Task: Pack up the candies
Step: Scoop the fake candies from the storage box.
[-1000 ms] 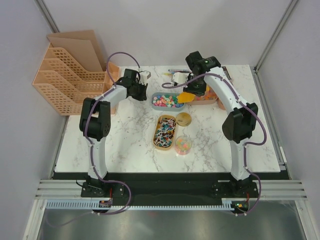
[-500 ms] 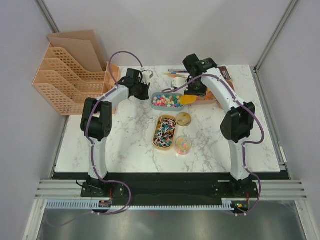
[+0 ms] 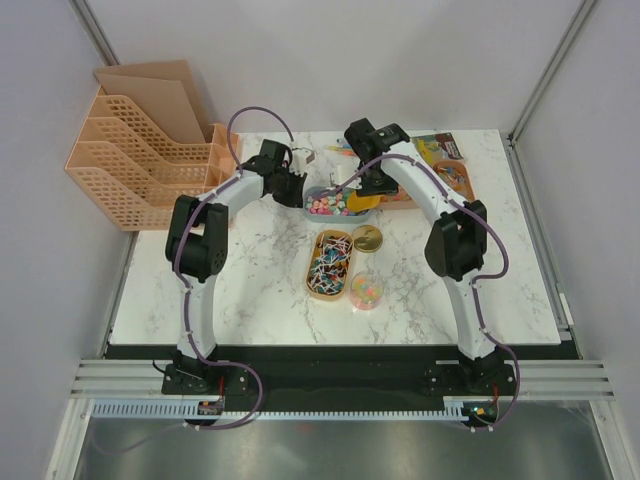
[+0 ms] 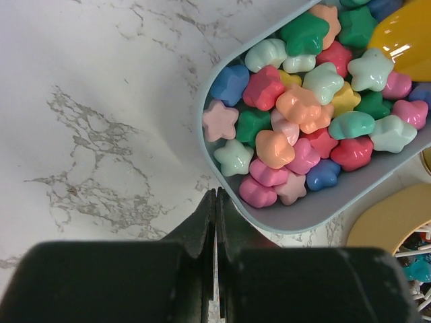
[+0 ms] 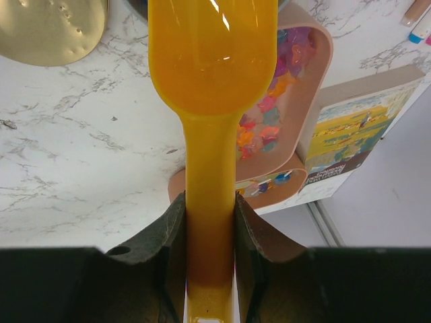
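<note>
My left pincer point(image 4: 215, 195) is closed tight, its two fingers pressed flat together with nothing between them. It sits low over the marble at the left end of the blue tray point(image 4: 306, 217), its tips right beside the rim; whether they touch it I cannot tell. My right pincer point(image 5: 209, 208) is clamped on the handle of the yellow scoop point(image 5: 212, 54), one finger on each side, and it reaches in from the tray's right end. The scoop's bowl lies over that right end, above the candies point(image 4: 303, 114); whether it touches them I cannot tell. The candies are little stars in pink, green, orange, blue, red and pale mint, heaped in the tray. On the tray's near side lies an oval wooden dish point(image 3: 310, 280) holding wrapped sweets point(image 3: 330, 262). A gold lid point(image 3: 367, 238) also lies on that side, nearer the tray's right end. A small round jar point(image 3: 366, 290) of mixed candies stands farther off. Beyond the tray's right end sits a pink dish point(image 5: 316, 81) with more bright sweets in it.
</note>
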Robot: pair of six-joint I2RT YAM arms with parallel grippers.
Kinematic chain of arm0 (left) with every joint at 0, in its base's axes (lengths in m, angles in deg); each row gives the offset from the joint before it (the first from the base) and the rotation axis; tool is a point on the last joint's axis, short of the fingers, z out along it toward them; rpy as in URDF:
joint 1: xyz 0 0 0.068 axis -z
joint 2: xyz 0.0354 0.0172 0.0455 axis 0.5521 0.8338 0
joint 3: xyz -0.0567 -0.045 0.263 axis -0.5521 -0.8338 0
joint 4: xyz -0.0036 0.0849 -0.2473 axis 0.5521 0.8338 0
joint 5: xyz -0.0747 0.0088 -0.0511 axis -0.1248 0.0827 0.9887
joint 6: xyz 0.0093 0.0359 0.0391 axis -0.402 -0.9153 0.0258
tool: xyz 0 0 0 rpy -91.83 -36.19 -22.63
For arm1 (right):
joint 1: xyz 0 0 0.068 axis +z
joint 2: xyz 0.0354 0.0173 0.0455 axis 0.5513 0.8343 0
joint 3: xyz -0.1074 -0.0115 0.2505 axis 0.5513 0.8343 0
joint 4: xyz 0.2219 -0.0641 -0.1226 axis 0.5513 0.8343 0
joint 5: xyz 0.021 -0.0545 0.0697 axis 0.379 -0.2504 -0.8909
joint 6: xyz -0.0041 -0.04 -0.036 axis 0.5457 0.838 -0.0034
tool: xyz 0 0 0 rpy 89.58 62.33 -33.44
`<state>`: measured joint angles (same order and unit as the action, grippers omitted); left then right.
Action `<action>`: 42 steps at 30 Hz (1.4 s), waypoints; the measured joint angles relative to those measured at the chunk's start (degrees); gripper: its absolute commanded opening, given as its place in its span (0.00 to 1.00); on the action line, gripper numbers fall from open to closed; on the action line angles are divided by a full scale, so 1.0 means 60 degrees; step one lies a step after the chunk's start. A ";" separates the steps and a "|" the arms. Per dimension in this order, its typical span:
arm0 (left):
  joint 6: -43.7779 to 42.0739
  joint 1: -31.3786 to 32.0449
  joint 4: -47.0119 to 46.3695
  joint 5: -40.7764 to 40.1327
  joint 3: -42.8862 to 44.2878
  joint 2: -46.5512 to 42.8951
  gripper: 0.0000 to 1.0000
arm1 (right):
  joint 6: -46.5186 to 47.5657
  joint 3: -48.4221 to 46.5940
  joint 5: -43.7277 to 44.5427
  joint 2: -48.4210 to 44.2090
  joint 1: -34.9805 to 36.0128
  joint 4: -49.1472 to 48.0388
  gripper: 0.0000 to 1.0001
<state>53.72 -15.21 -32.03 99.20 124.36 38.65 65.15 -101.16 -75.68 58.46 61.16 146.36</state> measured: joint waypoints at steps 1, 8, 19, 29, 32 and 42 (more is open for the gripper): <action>0.0004 0.0000 0.0040 0.0069 0.0000 0.0018 0.02 | 0.0007 -0.0051 0.0036 0.0044 0.0044 0.0000 0.00; 0.0015 0.0011 0.0215 0.0350 0.0000 0.0062 0.02 | 0.0000 -0.0357 0.0350 0.0353 0.0182 0.0084 0.00; 0.0029 0.0011 0.0517 0.0845 0.0000 0.0062 0.02 | -0.0368 -0.0729 0.0798 0.1133 0.0375 0.0080 0.00; 0.0178 0.0007 0.0597 0.0994 0.0000 0.0062 0.02 | -0.0423 -0.1140 0.0696 0.1381 0.0477 0.0124 0.00; 0.0237 0.0011 0.0597 0.1096 0.0000 0.0062 0.02 | -0.0393 -0.1268 0.0619 0.1541 0.0561 0.0109 0.00; 0.0284 0.0015 0.0594 0.1093 0.0000 0.0062 0.02 | -0.0098 -0.1315 0.0317 0.1588 0.0561 0.0033 0.00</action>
<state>55.43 -15.12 -28.47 105.76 124.36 39.02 64.56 -109.05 -73.78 67.98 64.53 146.56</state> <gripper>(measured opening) 0.027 0.348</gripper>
